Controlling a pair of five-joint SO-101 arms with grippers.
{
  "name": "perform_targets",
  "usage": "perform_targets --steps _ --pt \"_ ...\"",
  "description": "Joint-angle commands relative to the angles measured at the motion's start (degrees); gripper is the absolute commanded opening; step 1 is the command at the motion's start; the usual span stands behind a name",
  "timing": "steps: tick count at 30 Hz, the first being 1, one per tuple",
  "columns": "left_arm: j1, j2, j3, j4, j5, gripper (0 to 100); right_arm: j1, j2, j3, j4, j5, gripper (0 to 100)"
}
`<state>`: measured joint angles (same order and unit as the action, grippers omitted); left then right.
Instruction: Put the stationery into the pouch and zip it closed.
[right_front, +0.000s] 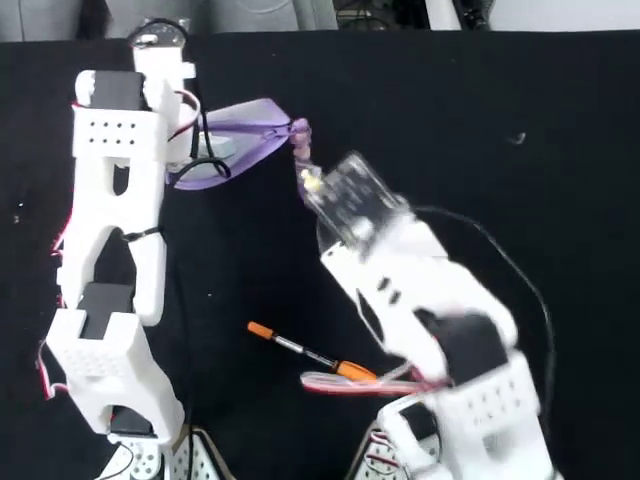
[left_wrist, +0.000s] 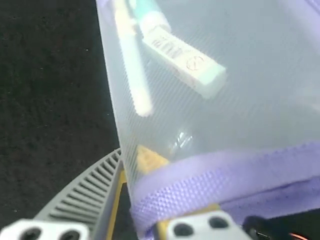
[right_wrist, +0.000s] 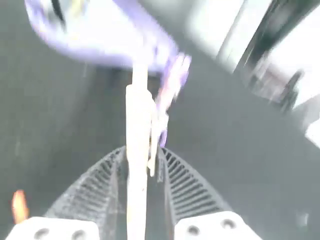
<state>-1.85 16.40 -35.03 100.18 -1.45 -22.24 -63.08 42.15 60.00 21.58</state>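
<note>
The pouch (right_front: 235, 140) is clear with finely woven purple trim (faint thin stripes run across its plastic), against the black table (right_front: 500, 120). The pen (right_front: 305, 352) on it is orange, black and silver; the stick (right_wrist: 136, 150) is cream.

Clear plastic pouch (left_wrist: 250, 105), woven cloth trim (left_wrist: 225, 175)

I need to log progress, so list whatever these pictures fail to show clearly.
High view: the left arm covers part of the pouch, so its zip state is unclear.
Right wrist view: blur hides what the pale strip between the fingers of the right gripper is.
Left wrist view: the pale stick inside the pouch is cut off by the picture's edge.
</note>
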Motion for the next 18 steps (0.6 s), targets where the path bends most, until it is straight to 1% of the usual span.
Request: perform_targets --steps 1,6,10,14,18 --pt "2.77 -0.35 -0.92 0.70 3.78 3 -2.29 -9.54 4.00 -11.25 0.00 1.1" --pt "5.41 -0.35 -1.27 0.62 4.22 3 -7.12 -13.49 7.87 -22.07 0.00 1.1" --pt "7.16 -0.35 -1.36 0.53 4.22 3 -11.34 -14.73 12.53 -34.02 0.53 1.1" --pt "6.81 -0.35 -1.36 0.53 4.31 3 -12.66 -14.29 19.38 -49.23 0.18 1.1" --pt "6.20 -0.35 -1.36 0.53 4.31 3 -12.92 -14.20 29.32 -68.31 0.09 1.1"
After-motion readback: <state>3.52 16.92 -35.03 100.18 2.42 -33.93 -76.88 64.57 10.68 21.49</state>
